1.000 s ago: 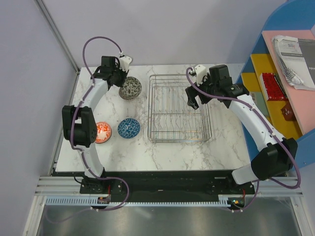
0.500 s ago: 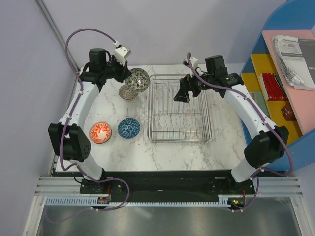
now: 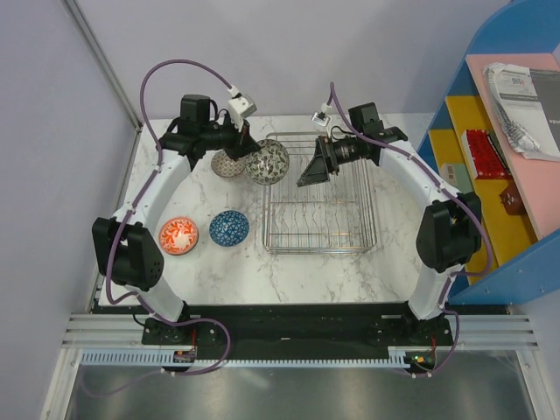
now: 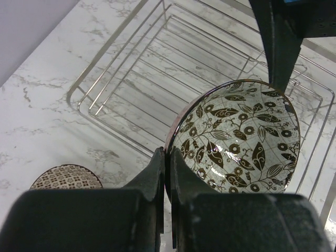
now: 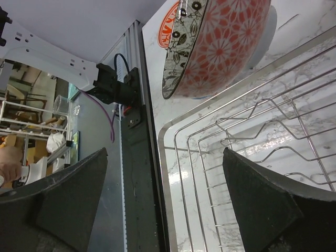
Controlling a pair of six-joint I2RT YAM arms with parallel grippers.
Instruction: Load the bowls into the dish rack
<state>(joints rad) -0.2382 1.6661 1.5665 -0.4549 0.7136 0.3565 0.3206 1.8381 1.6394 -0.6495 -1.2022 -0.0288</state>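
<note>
Over the far-left corner of the dish rack (image 3: 315, 250): one bowl (image 3: 268, 162) is held clear of the bench (image 3: 289, 280). It is tilted, with the black leaf-patterned inside facing up. The right wrist view shows its outside as orange-red floral.

- Left hand (image 3: 248, 144): pressed together on the bowl's rim, one finger inside, one outside. It is a thin pinch at the edge only.
- Rack: no bowl in it yet, tines bare.
- Right hand (image 3: 308, 175): spread wide and holding nothing. It is over the rack's far half, just right of the bowl, with its fingers aimed toward it.
- On the bench left of the rack: a grey-patterned bowl (image 3: 224, 164) far, partly hidden behind the held one; a blue bowl (image 3: 229, 227) and an orange-red bowl (image 3: 178, 235) nearer.

Judgement: this is the first bowl's carry to the rack, with a pass to the right hand. Next, the right hand needs to close on the bowl's rim before the left hand lets go. The rim pinch could let it pivot.
</note>
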